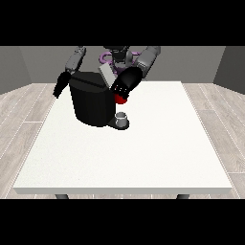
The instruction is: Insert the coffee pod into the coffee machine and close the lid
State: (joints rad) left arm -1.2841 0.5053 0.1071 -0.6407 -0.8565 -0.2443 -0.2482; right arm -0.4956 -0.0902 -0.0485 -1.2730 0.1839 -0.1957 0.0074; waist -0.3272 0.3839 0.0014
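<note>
Front view: a robot hand reaches down over the coffee machine on the white desk.

The black coffee machine (91,103) stands at the desk's (143,158) far left part, its grey lid (106,74) tilted up. The robot hand at the view's right (125,83) hovers at the machine's upper right edge, just above a red thing at the machine (121,99); whether its fingers hold anything cannot be told. A grey thing (121,117) sits on the machine's base. The robot hand at the view's left (61,84) hangs beside the machine, its fingers unclear.
</note>
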